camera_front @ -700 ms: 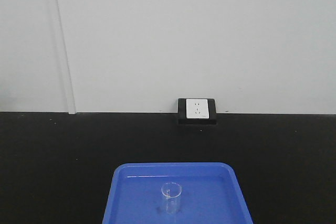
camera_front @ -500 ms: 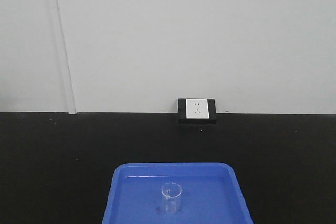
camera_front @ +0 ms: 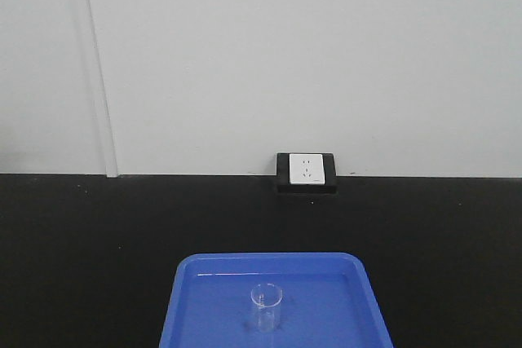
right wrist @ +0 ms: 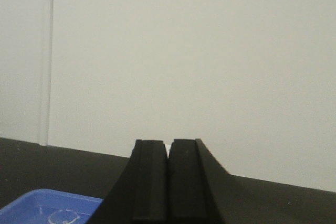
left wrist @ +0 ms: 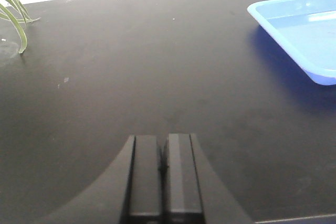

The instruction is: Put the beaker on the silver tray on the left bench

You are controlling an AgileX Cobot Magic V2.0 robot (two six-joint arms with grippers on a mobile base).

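**A:** Where was the beaker?

**B:** The beaker (camera_front: 266,306), small and clear, stood upright in the blue tray (camera_front: 189,299). It was near the tray's middle and touched none of the raised walls. The bottom of the front view cut off the tray's near edge.

**A:** What surrounded the tray?

**B:** Bare black tabletop (camera_front: 81,234) lay to its left and right. More of it stretched from the tray's far rim back to the white wall (camera_front: 285,55). A white socket in a black frame (camera_front: 307,171) sat where tabletop met wall, behind the tray and well apart from it.

**A:** And the arms?

**B:** The left tool (left wrist: 163,145) had its fingers pressed together with nothing between them, above a wide open patch of tabletop. From its view, a rounded corner of the tray showed at upper right. Thin green leaves (left wrist: 13,9) showed at the upper left edge.

**A:** The right one?

**B:** The right tool (right wrist: 168,148) also had its fingers together and held nothing. It faced the wall, with the tray and the beaker low in its view, to the left of the fingers.
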